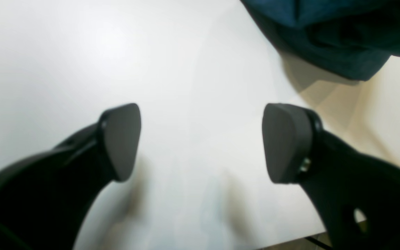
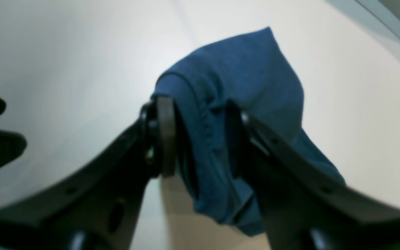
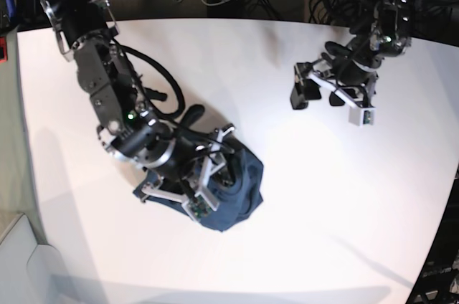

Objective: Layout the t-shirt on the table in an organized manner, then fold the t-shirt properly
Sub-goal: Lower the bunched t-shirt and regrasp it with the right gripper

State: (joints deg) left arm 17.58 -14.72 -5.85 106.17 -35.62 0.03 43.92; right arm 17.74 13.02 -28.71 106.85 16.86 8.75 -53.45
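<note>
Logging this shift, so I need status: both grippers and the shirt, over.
Left gripper open, away from shirt. Right gripper open, fingers astride the shirt. Shirt bunched, unfolded.

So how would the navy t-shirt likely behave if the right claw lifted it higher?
The t-shirt looks floppy: its soft folds suggest it would droop from the right claw rather than hold a shape. It seems unlikely to break, being thin cloth, but its bunched layers might shift or unfold.

The t-shirt [image 3: 224, 207] is up off the tabletop [image 3: 337, 196], lower left of the base frame. The right gripper [image 3: 215, 168] is over it; the left gripper [image 3: 315, 89] is upper right.
</note>
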